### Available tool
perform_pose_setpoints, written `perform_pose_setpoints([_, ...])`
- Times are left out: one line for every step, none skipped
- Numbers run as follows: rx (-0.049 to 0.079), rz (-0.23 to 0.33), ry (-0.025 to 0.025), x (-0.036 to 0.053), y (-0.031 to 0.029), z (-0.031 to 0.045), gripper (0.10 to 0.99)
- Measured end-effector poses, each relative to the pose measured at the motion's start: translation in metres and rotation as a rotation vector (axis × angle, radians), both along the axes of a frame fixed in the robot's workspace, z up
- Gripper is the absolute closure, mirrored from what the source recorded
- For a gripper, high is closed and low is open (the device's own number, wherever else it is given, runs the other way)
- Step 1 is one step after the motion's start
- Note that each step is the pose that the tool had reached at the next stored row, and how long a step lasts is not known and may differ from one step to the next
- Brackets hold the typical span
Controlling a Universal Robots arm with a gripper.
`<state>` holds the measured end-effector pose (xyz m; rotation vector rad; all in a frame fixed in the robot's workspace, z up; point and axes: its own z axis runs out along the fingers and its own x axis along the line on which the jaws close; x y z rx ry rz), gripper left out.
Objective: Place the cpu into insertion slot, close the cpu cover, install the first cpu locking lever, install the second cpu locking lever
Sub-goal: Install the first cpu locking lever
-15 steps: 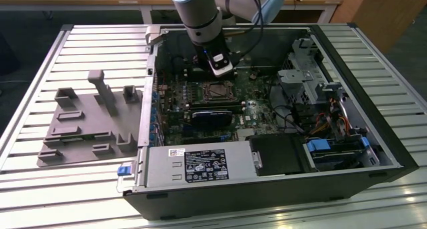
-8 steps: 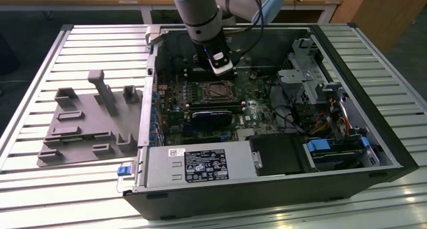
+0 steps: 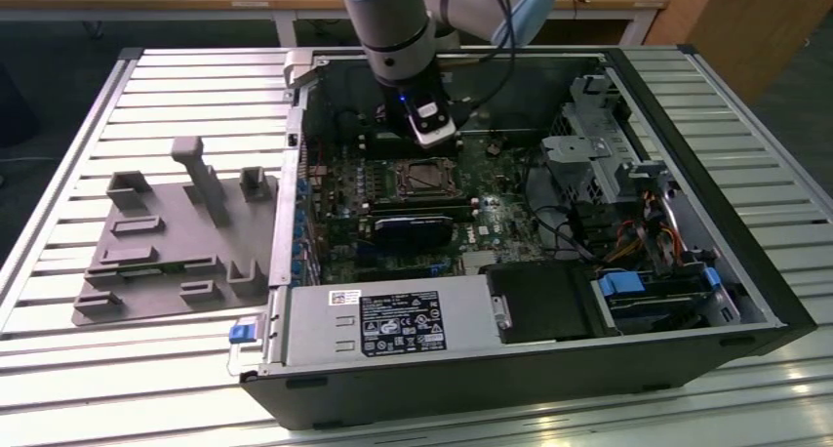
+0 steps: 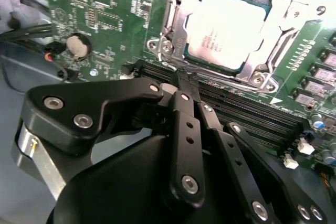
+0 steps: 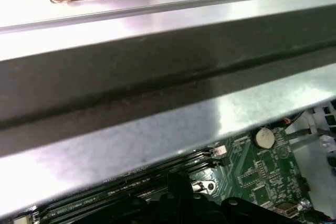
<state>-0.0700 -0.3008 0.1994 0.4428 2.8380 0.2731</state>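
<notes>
**A:** Start close in. What is the hand doing?

**B:** In the second wrist view it is clenched, with the black fingers drawn together to a point. I can't tell if a thin wire is nipped between the tips. The point sits over the memory slots, right at the near corner of the socket.

**A:** And the cpu?

**B:** It is seated in the socket, grey top up. The cpu cover lies flat around it, and the chip shows through the square opening. So I judge the first two steps done and the locking levers to be the work in hand. A wire lever runs along the socket's near edge, just beyond the tips.

**A:** What does that work call for?

**B:** In my judgement, a fine, steady push. The wire is slim and has to catch under its hook, and the motherboard is crowded around it.

**A:** Further out?

**B:** In the exterior view the arm reaches down into the open computer case, which lies on the slatted bench. A grey fixture tray rests toward the exterior view's left.
</notes>
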Motion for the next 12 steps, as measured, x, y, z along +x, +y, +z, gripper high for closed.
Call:
perform_pose_setpoints([-0.001, 0.0, 0.0142, 0.0011, 0.0, -0.0001, 0.984])
perform_pose_setpoints([-0.002, 0.0, 0.0306, 0.0022, 0.0, -0.0001, 0.984])
perform_pose_setpoints([-0.003, 0.0, 0.0479, 0.0032, 0.0, -0.0002, 0.984])
perform_pose_setpoints([-0.004, 0.0, 0.0641, 0.0043, 0.0, -0.0002, 0.984])
perform_pose_setpoints([-0.005, 0.0, 0.0686, 0.0047, 0.0, -0.0002, 0.984])
perform_pose_setpoints([-0.005, 0.0, 0.0687, 0.0047, 0.0, -0.0002, 0.984])
perform_pose_setpoints([-0.005, 0.0, 0.0687, 0.0047, 0.0, -0.0002, 0.984])
perform_pose_setpoints([-0.005, 0.0, 0.0688, 0.0047, 0.0, -0.0002, 0.984])
perform_pose_setpoints([-0.005, 0.0, 0.0688, 0.0048, 0.0, -0.0002, 0.984])
perform_pose_setpoints([-0.007, 0.0, 0.0688, 0.0048, 0.0001, -0.0002, 0.984])
perform_pose_setpoints([-0.011, 0.0, 0.0688, 0.0048, 0.0001, 0.0001, 0.984])
perform_pose_setpoints([-0.015, -0.001, 0.0688, 0.0048, 0.0, 0.0006, 0.984])
